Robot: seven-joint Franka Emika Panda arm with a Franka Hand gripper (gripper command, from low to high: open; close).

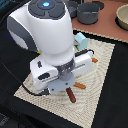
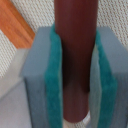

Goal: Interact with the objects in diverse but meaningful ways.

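Dark red-brown sausage [image 2: 75, 55] sits clamped between the 2 teal-padded fingers [image 2: 51, 85], its long axis running along the pads and poking out past the tips, low over the woven mat [image 1: 102, 65] on the desk.

We are seeing the sausage [image 2: 75, 55] filling the gap between both pads [image 2: 52, 85], and an orange handle [image 2: 17, 27] lying just beside.

1. My arm [image 1: 47, 30] bends low, wrist pointing down.
2. My gripper [image 2: 75, 75] is clamped, both teal pads [image 2: 52, 85] pressed on the sausage [image 2: 75, 50].
3. Sausage runs lengthwise between my jaws.
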